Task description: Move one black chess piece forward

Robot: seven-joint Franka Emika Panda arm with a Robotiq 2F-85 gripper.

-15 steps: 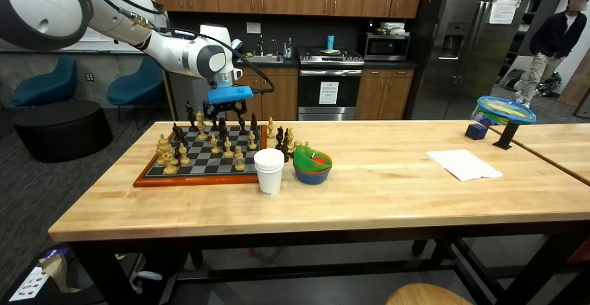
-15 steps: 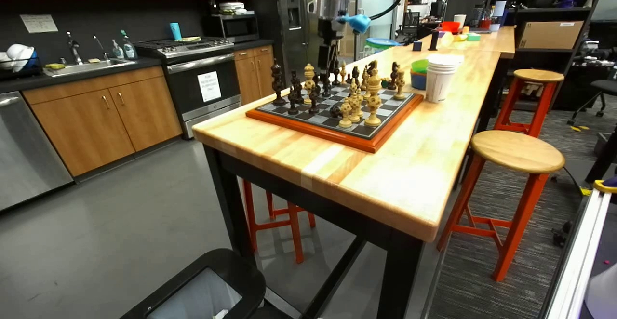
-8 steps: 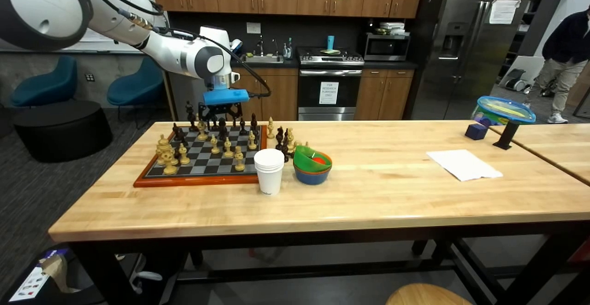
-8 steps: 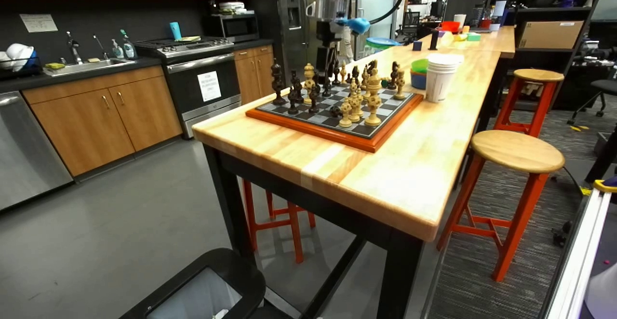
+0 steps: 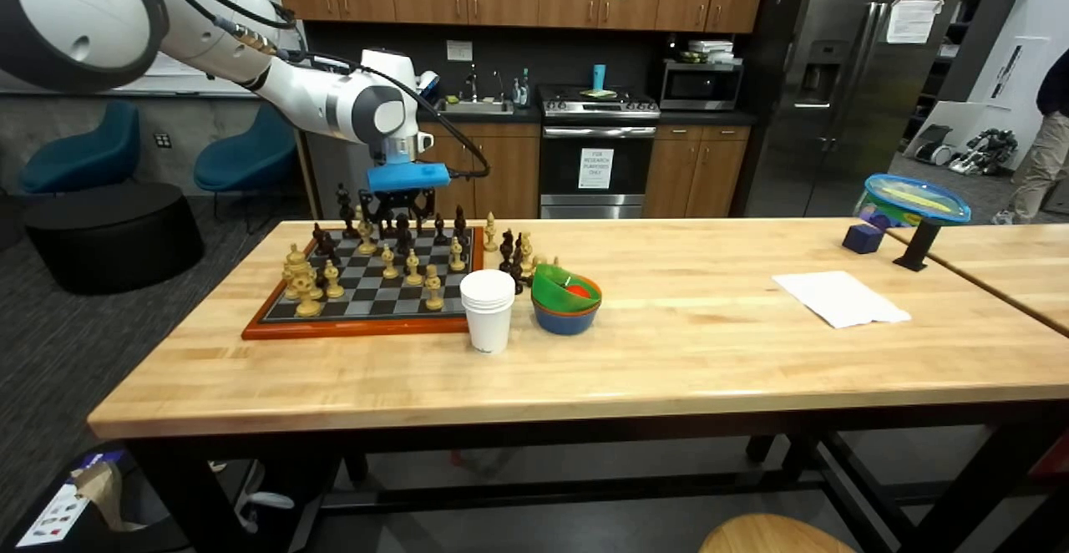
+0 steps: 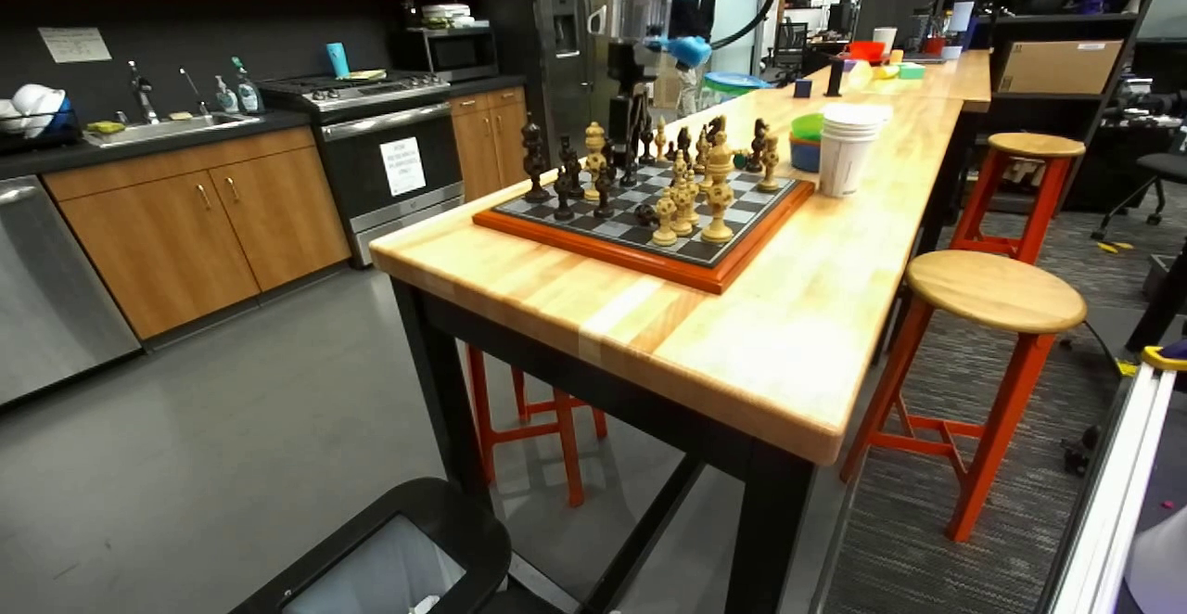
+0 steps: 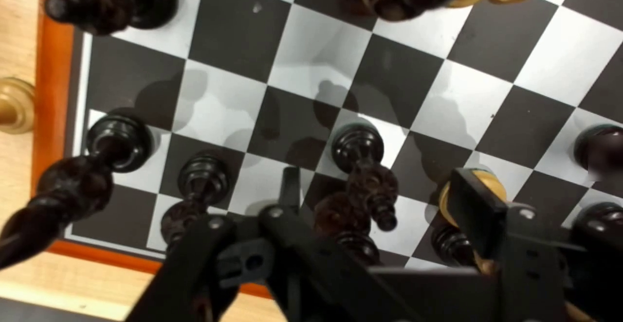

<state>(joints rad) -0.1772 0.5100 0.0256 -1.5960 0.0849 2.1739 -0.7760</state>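
Near the table's (image 6: 756,340) kitchen-side edge, a black chess piece (image 7: 370,178) stands upright, seemingly between the tool's (image 7: 380,193) parted fingers (image 7: 474,210)

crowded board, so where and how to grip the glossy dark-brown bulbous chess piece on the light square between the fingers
Perhaps grip the chess piece by its bulging middle, from above: it looks upright, narrow-tipped, with the fingers flanking it.
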